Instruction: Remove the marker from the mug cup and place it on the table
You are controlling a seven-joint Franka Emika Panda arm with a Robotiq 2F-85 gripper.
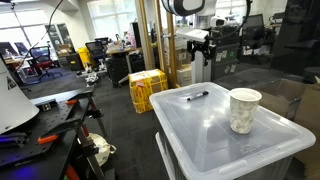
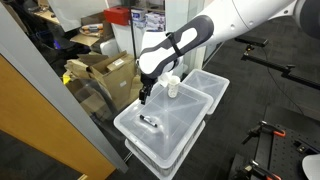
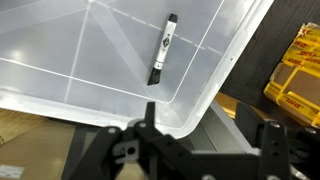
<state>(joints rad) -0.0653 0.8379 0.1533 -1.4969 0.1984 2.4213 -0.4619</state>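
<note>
Pincer (image 3: 195, 145) spread wide in the wrist view, fingers (image 3: 120, 150) far apart at 6 o'clock of the picture, nothing held between them, nothing touched. Marker (image 3: 162, 62) at 12 o'clock from the pincer, well apart from it, flat on the table (image 3: 80, 60), long axis running roughly from 1 to 7 o'clock, near the table's raised edge on the 3 o'clock side. Yellow crates (image 3: 295, 60) on the floor at 3 o'clock, past that edge.

In an exterior view, pincer (image 2: 146, 98) hanging from the white arm (image 2: 200, 35) above the table (image 2: 160, 150), pointing down, marker (image 2: 150, 123) lying at 6 o'clock of it with a clear gap between. Mug cup (image 2: 173, 88) upright at 2 o'clock from the marker, apart from both marker and pincer.

In an exterior view, marker (image 1: 196, 96) out of the mug cup (image 1: 244, 110), flat on the table (image 1: 200, 130) at 10 o'clock of the cup, not touching it. Pincer (image 1: 203, 45) at 12 o'clock of the marker, raised, too small there to judge the opening.
</note>
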